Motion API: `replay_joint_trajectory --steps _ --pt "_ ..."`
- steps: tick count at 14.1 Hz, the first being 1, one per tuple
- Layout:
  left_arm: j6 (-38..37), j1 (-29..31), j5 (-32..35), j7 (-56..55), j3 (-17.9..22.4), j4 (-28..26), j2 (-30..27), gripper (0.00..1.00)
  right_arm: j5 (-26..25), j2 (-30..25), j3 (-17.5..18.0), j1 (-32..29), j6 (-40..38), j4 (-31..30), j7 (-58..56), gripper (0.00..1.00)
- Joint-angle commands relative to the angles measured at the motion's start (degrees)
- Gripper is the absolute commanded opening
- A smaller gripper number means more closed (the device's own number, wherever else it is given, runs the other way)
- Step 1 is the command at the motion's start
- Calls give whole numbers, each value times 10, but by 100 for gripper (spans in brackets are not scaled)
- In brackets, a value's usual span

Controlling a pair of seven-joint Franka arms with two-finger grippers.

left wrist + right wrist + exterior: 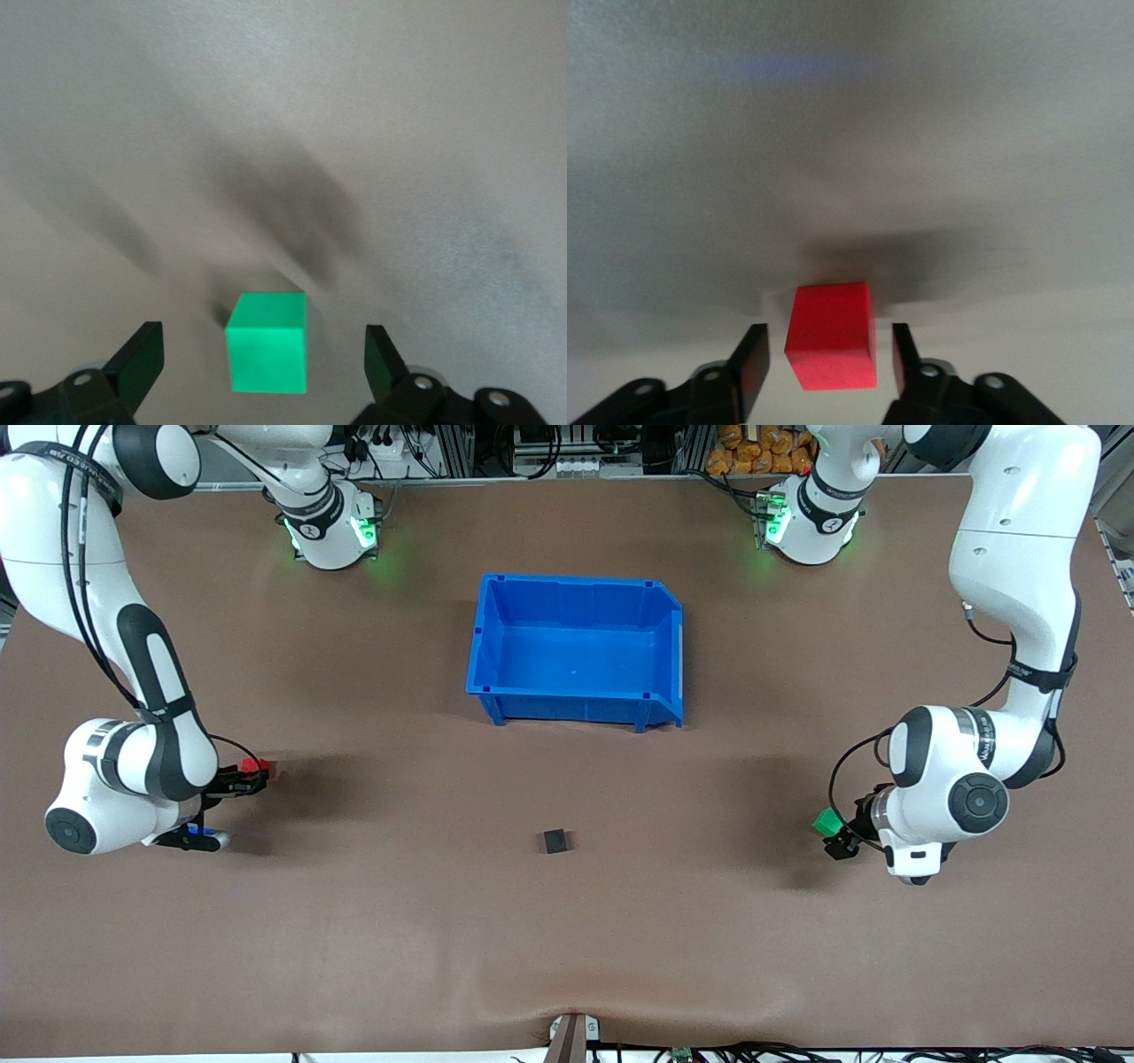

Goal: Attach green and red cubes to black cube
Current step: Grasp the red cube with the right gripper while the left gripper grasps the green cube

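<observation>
The red cube [255, 765] lies on the brown table toward the right arm's end. My right gripper [251, 776] is low around it. In the right wrist view the red cube [831, 347] sits between the fingers of the right gripper [829, 343], with a narrow gap on each side. The green cube [827, 821] lies toward the left arm's end. My left gripper [838, 838] hovers above it, and in the left wrist view the left gripper [264, 343] stands wide open over the green cube [267, 343], touching nothing. The black cube [555, 841] rests alone mid-table, nearer the front camera.
A blue bin [485, 646] with nothing in it stands mid-table, farther from the front camera than the black cube. Bare brown tabletop lies between the black cube and each gripper.
</observation>
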Motion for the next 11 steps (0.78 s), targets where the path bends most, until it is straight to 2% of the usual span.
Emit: replay_joint_trajectory --steps 1,2,4,5,8,11 --pt "3 1 15 -20 0 12 11 100 -10 1 4 1 3 -3 -3 25" --pt "4 2 15 -20 0 12 14 100 -10 0 4 2 2 -1 0 0" --pt "11 -1 14 -24 0 13 23 100 4 -3 6 2 -3 12 35 0" --pt "17 0 14 -32 0 12 25 100 28 -4 7 2 -4 24 82 0" --pt "20 -1 14 -46 0 9 26 100 180 -5 11 16 -40 67 262 0" --pt "19 0 12 -51 0 5 25 100 297 -1 10 67 -14 80 468 0"
